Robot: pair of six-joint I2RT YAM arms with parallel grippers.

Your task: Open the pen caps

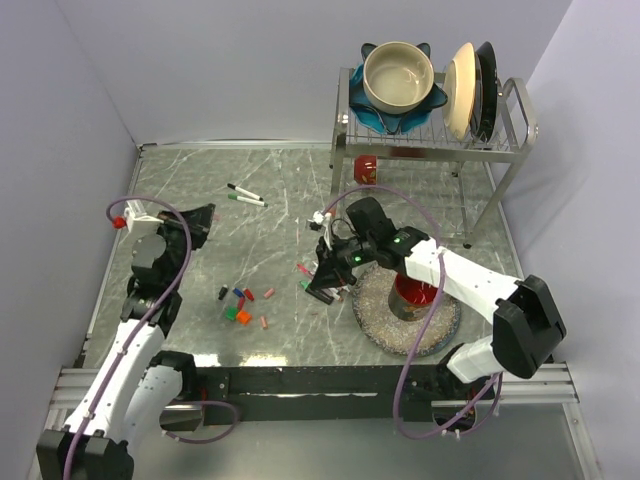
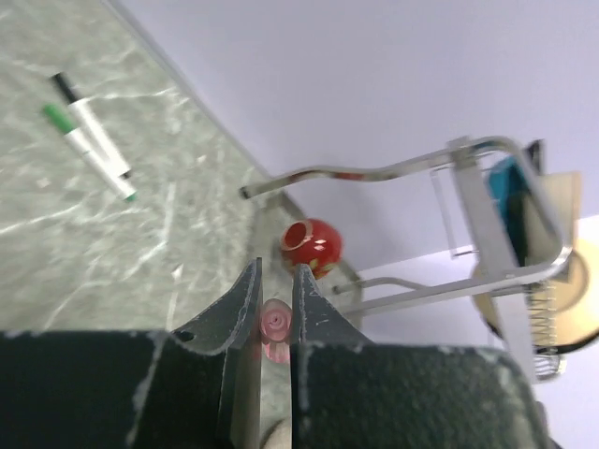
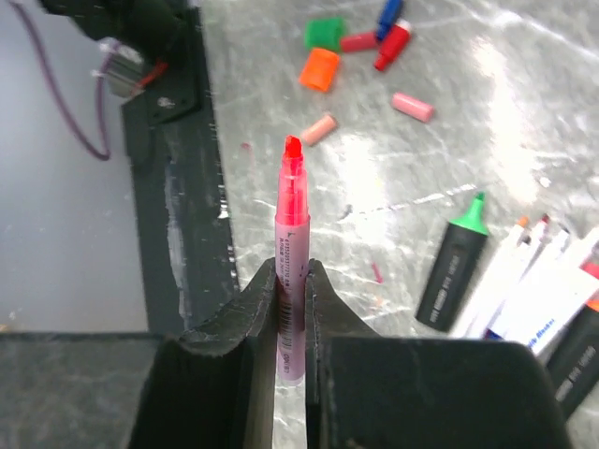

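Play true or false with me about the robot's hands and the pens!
1. The right hand holds a pink highlighter. True.
2. The highlighter has its cap on. False: its tip is bare.
3. The left hand is empty. False: it pinches a pink cap.
4. Loose caps lie on the table. True.
5. Two pens stand up in a cup. False: they lie flat on the table, side by side.
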